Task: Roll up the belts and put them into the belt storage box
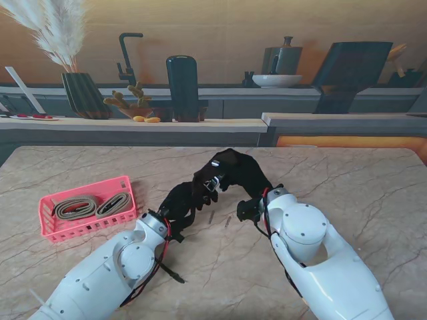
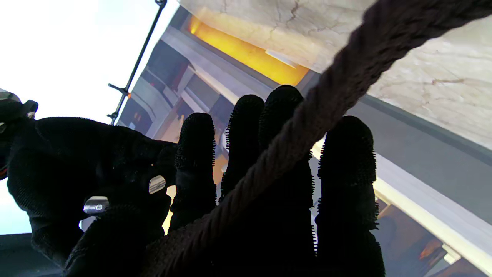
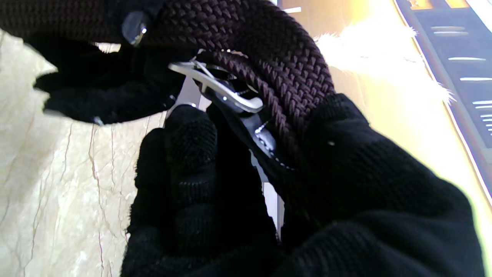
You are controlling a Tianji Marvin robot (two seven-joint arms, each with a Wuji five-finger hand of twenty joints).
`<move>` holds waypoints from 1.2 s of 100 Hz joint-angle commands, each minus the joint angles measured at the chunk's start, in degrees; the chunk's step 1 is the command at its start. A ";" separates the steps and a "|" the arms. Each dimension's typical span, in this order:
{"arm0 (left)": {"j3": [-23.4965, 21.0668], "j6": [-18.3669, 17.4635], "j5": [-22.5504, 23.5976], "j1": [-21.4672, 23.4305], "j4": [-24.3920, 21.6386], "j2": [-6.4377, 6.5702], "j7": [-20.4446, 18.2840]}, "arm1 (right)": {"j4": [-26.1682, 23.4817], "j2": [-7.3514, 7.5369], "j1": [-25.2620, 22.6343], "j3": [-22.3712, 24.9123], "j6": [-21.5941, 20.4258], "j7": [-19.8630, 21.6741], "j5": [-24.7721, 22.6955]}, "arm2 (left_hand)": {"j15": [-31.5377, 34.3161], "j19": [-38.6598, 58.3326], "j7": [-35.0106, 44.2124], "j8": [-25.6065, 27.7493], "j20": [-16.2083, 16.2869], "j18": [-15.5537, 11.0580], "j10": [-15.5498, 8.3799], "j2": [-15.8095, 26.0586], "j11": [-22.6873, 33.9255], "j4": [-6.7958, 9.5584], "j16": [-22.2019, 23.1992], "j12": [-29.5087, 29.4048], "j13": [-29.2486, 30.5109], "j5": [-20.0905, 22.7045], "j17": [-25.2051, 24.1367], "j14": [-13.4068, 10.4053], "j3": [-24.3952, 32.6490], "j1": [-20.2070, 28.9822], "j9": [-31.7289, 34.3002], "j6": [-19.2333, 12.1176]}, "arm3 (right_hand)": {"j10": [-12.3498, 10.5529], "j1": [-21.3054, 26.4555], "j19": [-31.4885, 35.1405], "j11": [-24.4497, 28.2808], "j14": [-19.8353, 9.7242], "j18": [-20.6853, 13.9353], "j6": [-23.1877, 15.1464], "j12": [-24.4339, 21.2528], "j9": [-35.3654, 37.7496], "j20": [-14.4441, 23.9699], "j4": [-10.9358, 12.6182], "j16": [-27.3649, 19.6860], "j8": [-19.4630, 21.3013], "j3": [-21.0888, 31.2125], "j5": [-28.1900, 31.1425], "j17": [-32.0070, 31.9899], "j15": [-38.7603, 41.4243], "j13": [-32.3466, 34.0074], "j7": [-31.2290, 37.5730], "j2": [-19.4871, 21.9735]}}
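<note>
1. At the left of the stand view sits the pink belt storage box point(image 1: 47, 220) on the marble table point(image 1: 373, 193), with two tan belts point(image 1: 90, 205) already coiled inside it side by side.
2. Left of centre, your left hand point(image 1: 179, 203) reaches toward the middle. Its wrist view shows the fingers point(image 2: 348, 161) straight and a little apart, with the dark braided belt point(image 2: 338, 84) running slack across them. Whether the thumb clamps the strap, you cannot tell.
3. At centre, your right hand point(image 1: 230, 170) is raised over the table and pinches the belt's buckle end point(image 3: 230, 96); the strap curls tight around the silver buckle between thumb and fingers.
4. By my reading, you are rolling the third belt, with the coil just started at the buckle.
5. The next move likely calls for the left hand to feed the strap taut while the right hand turns the coil, then to carry it left to the box.
6. No brand, label or writing can be read in any view.
</note>
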 commanded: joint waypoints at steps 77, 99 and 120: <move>0.99 -4.19 -8.11 -0.87 -2.42 2.97 -17.65 | -1.54 4.59 -2.72 7.83 5.62 18.26 4.31 | 28.04 14.77 7.59 -3.07 4.24 -0.22 -0.09 17.59 18.61 -0.85 8.42 13.15 6.97 8.43 3.03 -7.92 10.00 -13.61 9.43 -3.43 | -0.53 5.30 5.73 4.32 -2.24 -1.35 3.46 3.16 -0.06 3.85 1.42 2.81 2.76 4.44 6.39 1.85 4.37 -0.32 3.78 6.51; 1.71 -4.32 -11.84 -1.05 -2.67 3.17 -20.75 | -1.53 4.95 -2.51 8.60 5.31 18.42 1.49 | 31.84 14.46 5.39 -5.14 4.16 1.33 0.47 17.59 19.29 -0.59 8.76 14.24 7.12 10.63 4.28 -6.58 10.00 -13.36 12.20 -2.09 | -0.60 5.23 5.54 4.06 -2.29 -1.41 3.50 3.23 -0.07 3.91 1.41 2.88 2.93 4.46 6.55 1.71 4.23 -0.41 3.46 6.41; 2.01 -4.95 -14.00 -0.78 -3.04 3.18 -21.93 | -0.90 4.81 -1.58 8.17 5.07 16.57 -1.74 | 37.80 15.27 5.36 -3.88 4.19 2.42 0.16 17.59 23.57 -0.11 8.06 15.50 7.03 14.85 4.57 -5.83 9.21 -14.10 14.47 1.86 | -0.85 5.10 5.35 3.95 -2.53 -1.47 3.05 3.29 -0.21 3.93 1.36 2.89 3.09 4.34 6.48 1.61 4.00 -0.64 3.31 6.51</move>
